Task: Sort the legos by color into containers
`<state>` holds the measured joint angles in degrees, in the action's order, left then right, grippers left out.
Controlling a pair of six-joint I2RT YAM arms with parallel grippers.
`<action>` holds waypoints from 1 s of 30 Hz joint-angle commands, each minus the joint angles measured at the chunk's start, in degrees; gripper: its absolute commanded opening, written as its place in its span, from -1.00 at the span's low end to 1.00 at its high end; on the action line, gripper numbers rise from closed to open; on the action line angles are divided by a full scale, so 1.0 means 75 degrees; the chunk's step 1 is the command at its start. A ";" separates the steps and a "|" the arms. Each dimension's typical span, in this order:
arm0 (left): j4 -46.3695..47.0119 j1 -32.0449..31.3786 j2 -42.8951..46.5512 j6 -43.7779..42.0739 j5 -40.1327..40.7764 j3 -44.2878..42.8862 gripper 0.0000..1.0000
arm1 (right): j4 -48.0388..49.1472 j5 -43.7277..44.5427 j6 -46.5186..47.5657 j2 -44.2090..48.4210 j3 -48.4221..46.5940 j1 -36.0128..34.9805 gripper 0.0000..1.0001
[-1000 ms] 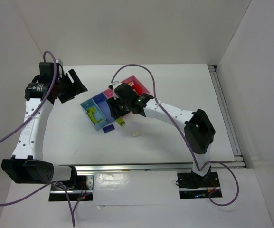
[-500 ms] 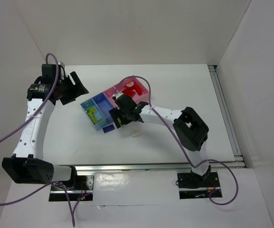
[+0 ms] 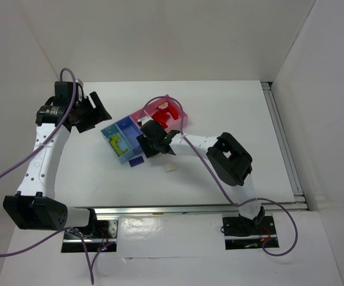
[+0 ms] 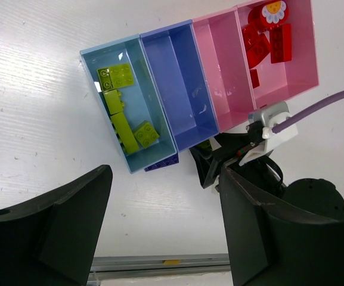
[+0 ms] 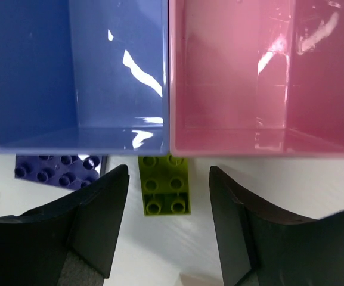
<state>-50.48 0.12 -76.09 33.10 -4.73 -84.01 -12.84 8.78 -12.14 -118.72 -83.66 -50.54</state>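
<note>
**At the tray wall, a lime brick sits between parted fingers**

On the white counter (image 3: 219,101), seen from overhead, the left gripper (image 3: 96,109) hangs at 9 o'clock of the joined trays, jaws wide and empty. The light blue tray (image 4: 110,44) holds the sorted lime bricks (image 4: 121,113). The medium blue tray (image 4: 180,89) beside it is bare, and a purple brick (image 5: 58,170) lies outside its near wall.

The loose lime brick (image 5: 166,190) rests on the counter at 6 o'clock of the seam between the medium blue tray and a pink tray (image 4: 225,71). The right gripper (image 5: 167,174) straddles it, released, with a gap on either side. The far pink tray (image 4: 306,71) carries the red bricks (image 4: 267,39). A cream brick (image 3: 170,168) lies alone at 5 o'clock of the right gripper.

The brick sits hard by the wall, so closing fingers could catch the rim and shove the whole row. A lopsided pinch may twist the brick free. The finger at 9 o'clock could also knock the purple brick.
</note>
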 commanded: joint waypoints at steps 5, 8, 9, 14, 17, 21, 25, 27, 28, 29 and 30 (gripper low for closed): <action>0.0109 -0.0028 0.0068 -0.0136 0.0104 -0.0072 0.65 | 0.0271 0.0142 0.0177 -0.0226 -0.0225 -0.0081 0.20; 0.0109 -0.0028 0.0068 -0.0207 0.0104 -0.0143 0.65 | 0.0178 0.0142 0.0177 -0.0226 -0.0225 -0.0081 0.12; 0.0109 -0.0028 0.0068 -0.0207 0.0104 -0.0143 0.65 | 0.0096 0.0212 0.0177 -0.0226 -0.0225 -0.0081 0.10; 0.0109 -0.0028 0.0137 -0.0207 0.0174 -0.0143 0.65 | -0.0197 0.0774 0.0247 0.0510 -0.0225 -0.0408 -0.30; 0.0109 -0.0028 0.0138 -0.0277 0.0174 -0.0143 0.65 | -0.0455 0.1056 0.0248 0.0968 -0.0143 -0.0491 -0.33; 0.0109 0.0043 0.0138 -0.0277 0.0174 -0.0213 0.65 | -0.0643 0.1162 0.0248 0.1787 -0.0061 -0.0725 -0.33; 0.0109 0.0043 0.0138 -0.0195 0.0174 -0.0283 0.65 | -0.0643 0.0823 0.0166 0.1744 -0.0516 -0.0831 -0.33; 0.0040 0.0043 0.0068 -0.0195 0.0174 -0.0377 0.65 | -0.0643 0.0507 0.0166 0.1463 -0.1123 -0.0831 -0.33; 0.0039 0.0043 0.0068 -0.0195 0.0174 -0.0447 0.65 | -0.0539 0.0425 0.0166 0.1148 -0.1336 -0.0901 -0.33; 0.0039 0.0043 0.0068 -0.0195 0.0174 -0.0447 0.65 | -0.0422 0.0424 0.0166 0.0994 -0.1535 -0.0901 -0.33; 0.0039 0.0112 0.0068 -0.0125 0.0244 -0.0447 0.65 | -0.0351 0.0319 0.0166 0.0830 -0.1908 -0.0901 -0.33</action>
<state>-50.72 0.25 -76.09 32.77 -3.66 -84.77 -17.23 12.99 -10.83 -109.01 -92.49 -56.86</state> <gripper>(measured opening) 0.829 0.431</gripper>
